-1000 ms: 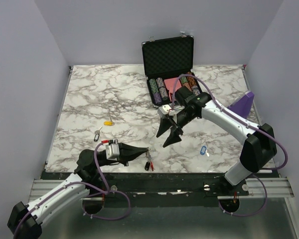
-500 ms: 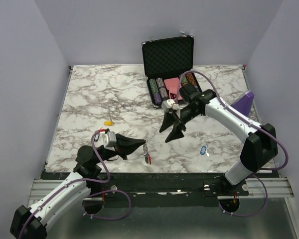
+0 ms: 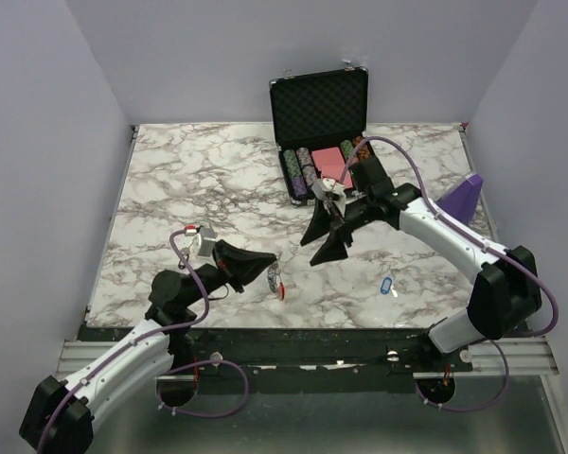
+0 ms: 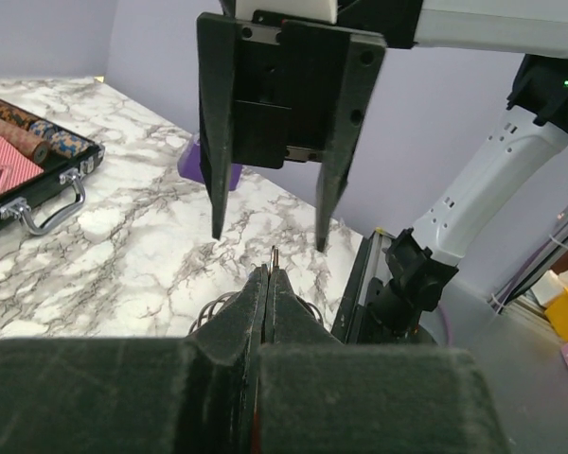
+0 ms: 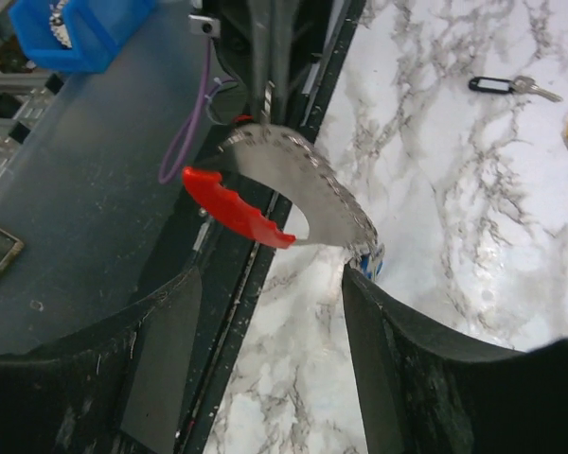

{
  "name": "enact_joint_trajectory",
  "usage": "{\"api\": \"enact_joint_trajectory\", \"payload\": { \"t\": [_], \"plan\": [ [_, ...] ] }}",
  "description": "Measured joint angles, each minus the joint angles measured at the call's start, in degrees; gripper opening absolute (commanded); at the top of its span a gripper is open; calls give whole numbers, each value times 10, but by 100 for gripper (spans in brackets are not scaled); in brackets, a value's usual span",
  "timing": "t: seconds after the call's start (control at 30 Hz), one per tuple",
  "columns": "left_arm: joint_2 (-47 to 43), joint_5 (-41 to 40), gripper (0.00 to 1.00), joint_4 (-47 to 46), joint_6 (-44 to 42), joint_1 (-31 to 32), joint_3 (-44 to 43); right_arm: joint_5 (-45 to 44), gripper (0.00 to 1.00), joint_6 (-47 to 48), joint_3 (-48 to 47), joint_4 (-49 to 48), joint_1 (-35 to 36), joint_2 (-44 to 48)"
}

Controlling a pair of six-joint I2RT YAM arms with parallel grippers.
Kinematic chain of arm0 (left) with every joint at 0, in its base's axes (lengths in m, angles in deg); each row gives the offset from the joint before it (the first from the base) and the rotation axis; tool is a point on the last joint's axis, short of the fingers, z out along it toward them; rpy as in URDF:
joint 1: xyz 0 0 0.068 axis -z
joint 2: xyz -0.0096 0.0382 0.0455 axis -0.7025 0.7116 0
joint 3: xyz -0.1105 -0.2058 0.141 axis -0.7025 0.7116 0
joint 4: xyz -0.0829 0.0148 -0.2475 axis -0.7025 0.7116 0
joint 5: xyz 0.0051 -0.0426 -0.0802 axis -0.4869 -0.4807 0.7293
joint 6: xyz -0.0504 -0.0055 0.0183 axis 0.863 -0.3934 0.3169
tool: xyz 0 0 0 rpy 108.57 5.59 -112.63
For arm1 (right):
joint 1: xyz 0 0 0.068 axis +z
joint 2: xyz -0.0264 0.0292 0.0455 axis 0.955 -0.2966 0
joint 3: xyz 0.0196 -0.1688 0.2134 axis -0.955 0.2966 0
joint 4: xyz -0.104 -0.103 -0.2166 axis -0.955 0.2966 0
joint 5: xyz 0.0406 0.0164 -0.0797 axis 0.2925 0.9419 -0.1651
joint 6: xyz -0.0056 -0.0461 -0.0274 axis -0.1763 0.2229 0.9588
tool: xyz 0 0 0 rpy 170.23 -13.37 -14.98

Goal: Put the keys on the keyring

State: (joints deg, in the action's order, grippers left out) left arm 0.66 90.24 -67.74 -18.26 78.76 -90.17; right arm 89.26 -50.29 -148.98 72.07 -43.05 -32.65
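My left gripper [image 3: 267, 265] is shut on the keyring [image 3: 277, 282], a red and silver-grey loop that hangs above the table near the front edge. In the right wrist view the keyring [image 5: 265, 184] hangs between my open right fingers, with something blue [image 5: 367, 264] at its lower end. My right gripper [image 3: 318, 248] is open and empty, just right of the keyring and pointing at it. In the left wrist view thin loops of the keyring show on both sides of my shut gripper [image 4: 268, 276]. Loose keys lie on the table: a yellow tag [image 3: 205, 234], a dark tag [image 3: 185, 255] and a blue tag [image 3: 388, 285].
An open black case [image 3: 319, 104] with poker chips stands at the back centre, just behind the right arm. A purple object [image 3: 462, 196] sits at the right edge. The table's front edge and a metal rail [image 3: 303, 355] run just below the keyring.
My left gripper has risen and moved away from the front edge with the keyring. My right gripper has shifted slightly back and stays open, facing it.
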Motion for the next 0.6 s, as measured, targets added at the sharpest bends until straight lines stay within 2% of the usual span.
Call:
{"api": "enact_joint_trajectory", "payload": {
  "t": [0.27, 0.6],
  "plan": [
    [93, -1, 0, -48, 11, 0, -2, 2, 63, -136, 14, -127, 51, -1],
    [116, -1, 0, -76, 10, 3, -17, -22, 60, -275, 47, -252, 54, -4]
  ]
}}
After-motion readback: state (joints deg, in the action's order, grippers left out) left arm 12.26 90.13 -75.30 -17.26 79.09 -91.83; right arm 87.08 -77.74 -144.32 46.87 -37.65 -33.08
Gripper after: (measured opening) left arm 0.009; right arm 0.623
